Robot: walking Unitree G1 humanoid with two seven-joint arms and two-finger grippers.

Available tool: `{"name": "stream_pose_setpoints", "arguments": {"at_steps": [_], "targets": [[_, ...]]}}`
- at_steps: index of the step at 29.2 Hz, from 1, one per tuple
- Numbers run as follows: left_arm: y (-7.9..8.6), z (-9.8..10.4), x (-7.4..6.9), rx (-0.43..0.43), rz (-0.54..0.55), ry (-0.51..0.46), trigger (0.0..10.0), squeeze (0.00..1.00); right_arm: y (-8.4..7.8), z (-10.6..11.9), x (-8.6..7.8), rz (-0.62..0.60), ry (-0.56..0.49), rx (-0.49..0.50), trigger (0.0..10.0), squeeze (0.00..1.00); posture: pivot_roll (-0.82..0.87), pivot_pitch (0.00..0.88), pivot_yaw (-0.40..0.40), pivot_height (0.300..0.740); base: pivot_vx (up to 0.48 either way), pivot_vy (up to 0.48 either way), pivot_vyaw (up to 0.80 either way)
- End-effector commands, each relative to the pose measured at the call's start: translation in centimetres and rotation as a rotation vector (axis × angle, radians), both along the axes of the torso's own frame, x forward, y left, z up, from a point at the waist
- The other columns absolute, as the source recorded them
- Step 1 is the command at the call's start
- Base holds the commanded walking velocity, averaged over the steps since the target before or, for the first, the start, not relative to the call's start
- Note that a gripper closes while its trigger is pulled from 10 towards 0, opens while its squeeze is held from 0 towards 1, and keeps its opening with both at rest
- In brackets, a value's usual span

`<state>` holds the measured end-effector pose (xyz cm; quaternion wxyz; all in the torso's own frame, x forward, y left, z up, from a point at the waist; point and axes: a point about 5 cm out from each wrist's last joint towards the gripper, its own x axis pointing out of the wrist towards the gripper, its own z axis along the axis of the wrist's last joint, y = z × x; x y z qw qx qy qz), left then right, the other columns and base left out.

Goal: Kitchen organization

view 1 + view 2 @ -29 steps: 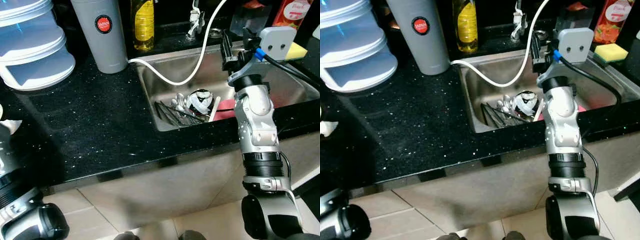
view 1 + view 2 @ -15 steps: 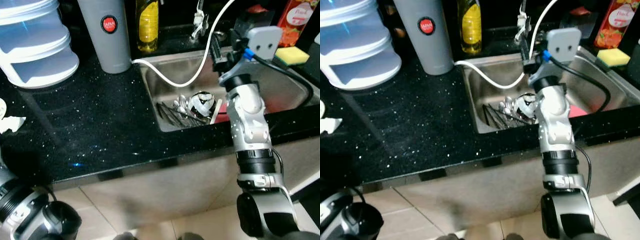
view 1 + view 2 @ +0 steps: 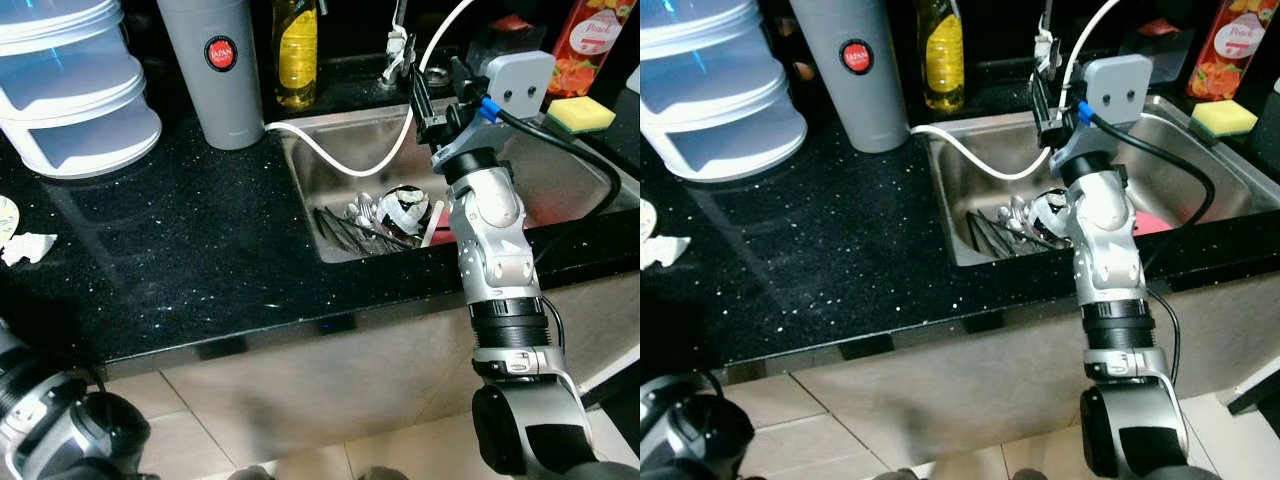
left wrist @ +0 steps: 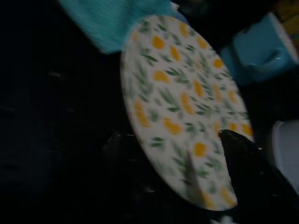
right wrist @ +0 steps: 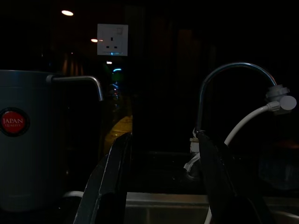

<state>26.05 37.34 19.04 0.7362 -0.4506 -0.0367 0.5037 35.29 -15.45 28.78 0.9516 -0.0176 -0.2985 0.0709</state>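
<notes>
Cutlery (image 3: 362,222) lies piled in the stainless steel sink (image 3: 345,150); above it, upper right of frame, hovers the right claw (image 3: 436,98), fingers spread, empty.

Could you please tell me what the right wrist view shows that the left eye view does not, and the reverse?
The right wrist view alone shows a white wall socket and the curved chrome tap spout.

The left eye view alone shows the stainless steel sink holding cutlery, the stacked clear plastic containers and a yellow sponge.

Both show the open right claw, the grey jug with a red round label, the yellow bottle and the white hose.
</notes>
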Motion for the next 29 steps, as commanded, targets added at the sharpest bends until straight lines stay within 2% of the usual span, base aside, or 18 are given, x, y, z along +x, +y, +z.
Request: {"name": "stream_pose_setpoints", "arguments": {"at_steps": [1,2,4,6,7,8,14,18,23,26,27,28,29], "targets": [[-0.2,-2.4,1.0,-0.119,-0.058,0.04,10.0,0.0,0.2,0.2,0.0,0.009,-0.01,0.012,10.0,0.0,0.02,0.03,0.046,0.74,0.0,0.0,0.0],[-0.1,-2.4,1.3,-0.133,-0.063,0.039,10.0,0.0,0.2,0.2,0.0,0.008,-0.012,0.013,10.0,0.0,0.02,0.03,0.046,0.74,0.0,0.0,0.0],[0.3,-1.7,2.7,-0.156,-0.089,-0.029,10.0,0.0,0.2,0.4,0.0,0.006,-0.018,0.018,10.0,0.0,0.01,0.029,0.048,0.74,0.0,0.0,0.0],[0.3,-1.6,3.1,-0.163,-0.095,-0.047,10.0,0.0,0.2,0.5,0.0,0.005,-0.019,0.019,10.0,0.0,0.01,0.03,0.05,0.74,0.0,0.0,0.0],[0.2,-1.6,3.4,-0.172,-0.104,-0.047,3.0,0.0,0.1,0.5,-0.1,0.004,-0.021,0.018,10.0,0.0,0.01,0.031,0.053,0.74,0.0,0.0,0.0],[0.0,-1.6,3.8,-0.172,-0.121,-0.039,0.0,0.0,0.0,0.5,-0.2,-0.001,-0.023,0.017,10.0,0.0,0.0,0.033,0.059,0.74,0.0,0.0,0.0],[-0.4,-1.9,4.1,-0.159,-0.14,-0.039,0.0,0.0,-0.5,0.6,-0.3,-0.02,-0.026,0.022,10.0,0.0,-0.01,0.037,0.064,0.74,0.0,0.0,0.0],[0.6,-1.3,3.8,-0.026,-0.099,-0.03,0.0,0.0,-0.6,0.5,-0.3,-0.024,-0.023,0.025,10.0,0.0,0.0,0.038,0.062,0.74,0.0,0.0,0.0],[1.5,-0.9,3.2,-0.001,-0.045,-0.053,0.0,0.0,-0.5,0.5,-0.3,-0.018,-0.024,0.027,10.0,0.0,0.0,0.036,0.059,0.74,0.0,0.0,0.0],[2.1,0.1,2.7,0.084,0.002,-0.046,0.0,0.0,-0.4,0.6,-0.2,-0.017,-0.023,0.03,10.0,0.0,0.0,0.034,0.058,0.74,0.0,0.0,0.0],[2.1,0.1,2.7,0.084,0.002,-0.046,0.0,0.0,-0.4,0.6,-0.2,-0.017,-0.023,0.03,10.0,0.0,0.0,0.034,0.058,0.74,0.0,0.0,0.0],[2.2,1.3,2.4,0.207,0.028,-0.016,0.0,0.0,-0.4,0.6,-0.2,-0.016,-0.023,0.03,10.0,0.0,0.0,0.034,0.059,0.74,0.0,0.0,0.0],[1.3,4.0,2.2,0.464,0.062,0.037,9.5,0.0,-0.4,0.6,-0.2,-0.016,-0.023,0.03,10.0,0.0,0.0,0.034,0.058,0.74,0.0,0.0,0.0]]}}
